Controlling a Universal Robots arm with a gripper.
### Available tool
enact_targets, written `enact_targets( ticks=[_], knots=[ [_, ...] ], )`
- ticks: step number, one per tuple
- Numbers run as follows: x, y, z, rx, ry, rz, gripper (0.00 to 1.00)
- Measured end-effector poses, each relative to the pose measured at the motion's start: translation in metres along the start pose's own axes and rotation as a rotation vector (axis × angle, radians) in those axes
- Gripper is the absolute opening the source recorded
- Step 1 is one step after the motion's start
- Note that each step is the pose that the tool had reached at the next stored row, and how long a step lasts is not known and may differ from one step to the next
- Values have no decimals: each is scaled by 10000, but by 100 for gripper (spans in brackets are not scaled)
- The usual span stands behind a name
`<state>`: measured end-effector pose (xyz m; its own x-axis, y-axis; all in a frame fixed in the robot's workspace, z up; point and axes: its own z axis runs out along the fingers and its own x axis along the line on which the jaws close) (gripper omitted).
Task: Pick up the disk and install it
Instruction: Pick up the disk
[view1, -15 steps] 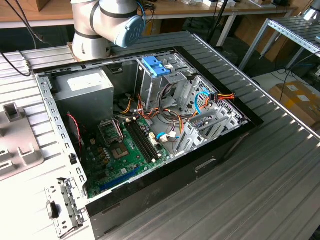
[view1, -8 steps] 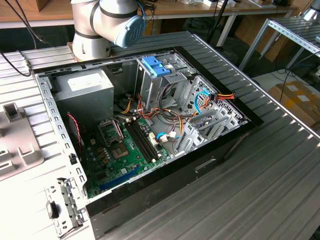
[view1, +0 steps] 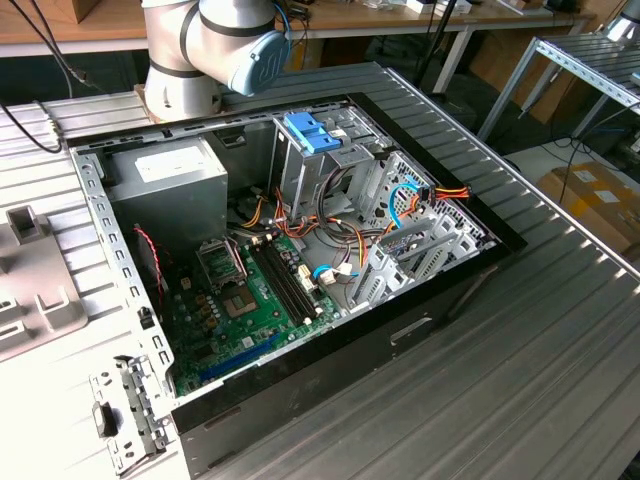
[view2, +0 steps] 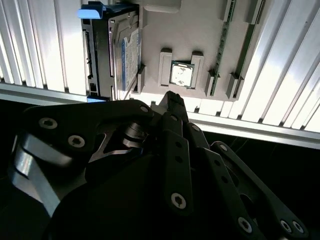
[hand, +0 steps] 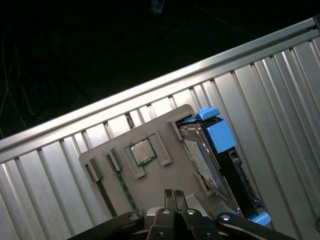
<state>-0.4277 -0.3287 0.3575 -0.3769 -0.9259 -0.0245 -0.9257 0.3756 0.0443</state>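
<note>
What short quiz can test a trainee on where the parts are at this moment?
1. True or false: the pincer grips the grey hard disk in a light-blue plastic carrier.
2. Choose one. In both wrist views, the disk stands on its edge in:
A. the flat grey plastic tray
B. the open black computer case
C. a cardboard box
3. Short answer: what lies in the square pocket of the tray?

Key: 1 false, the pincer is shut on nothing and is apart from the disk. 2 A. 3 the square silver chip.
</note>
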Motion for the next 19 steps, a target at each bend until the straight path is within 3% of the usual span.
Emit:
enact_targets(
  ticks=[19],
  knots=[
    [1, -1, 5, -14, 26, -578, 11]
  ],
)
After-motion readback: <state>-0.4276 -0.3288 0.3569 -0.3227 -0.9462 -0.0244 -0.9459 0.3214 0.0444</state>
